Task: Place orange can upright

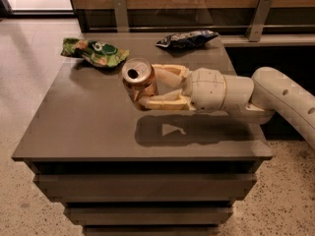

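The orange can (pixel 139 80) is a shiny copper-orange drink can with a silver pull-tab top. It is tilted, with its top facing up and toward the camera, held above the grey table (pixel 93 127). My gripper (pixel 148 88) reaches in from the right and is shut on the can, one cream finger (pixel 167 73) behind it and one (pixel 165 102) in front. The can's lower end is hidden behind the fingers.
A green snack bag (pixel 96 52) lies at the table's back left. A dark blue snack bag (pixel 187 38) lies at the back right. A wooden wall with metal brackets stands behind the table. The arm's shadow falls on the table below the gripper.
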`<state>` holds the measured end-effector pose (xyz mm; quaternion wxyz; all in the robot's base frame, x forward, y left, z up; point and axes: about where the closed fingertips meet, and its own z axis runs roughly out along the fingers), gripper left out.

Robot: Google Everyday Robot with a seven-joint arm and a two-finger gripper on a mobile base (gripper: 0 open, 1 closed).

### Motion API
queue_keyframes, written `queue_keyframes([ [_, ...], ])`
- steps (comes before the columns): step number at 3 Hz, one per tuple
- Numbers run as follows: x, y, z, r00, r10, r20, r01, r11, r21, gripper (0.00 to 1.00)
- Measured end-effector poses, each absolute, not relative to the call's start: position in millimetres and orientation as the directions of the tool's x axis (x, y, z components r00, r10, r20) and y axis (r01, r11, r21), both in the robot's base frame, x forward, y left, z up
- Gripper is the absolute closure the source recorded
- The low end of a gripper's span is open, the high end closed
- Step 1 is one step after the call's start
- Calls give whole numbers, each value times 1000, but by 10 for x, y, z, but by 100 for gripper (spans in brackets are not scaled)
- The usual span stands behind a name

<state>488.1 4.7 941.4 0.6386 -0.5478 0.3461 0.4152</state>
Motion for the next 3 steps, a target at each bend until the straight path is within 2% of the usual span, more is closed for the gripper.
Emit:
queue_keyframes([
  [3, 4876, -181, 9468, 420, 162, -893, -907, 109, -407, 100],
])
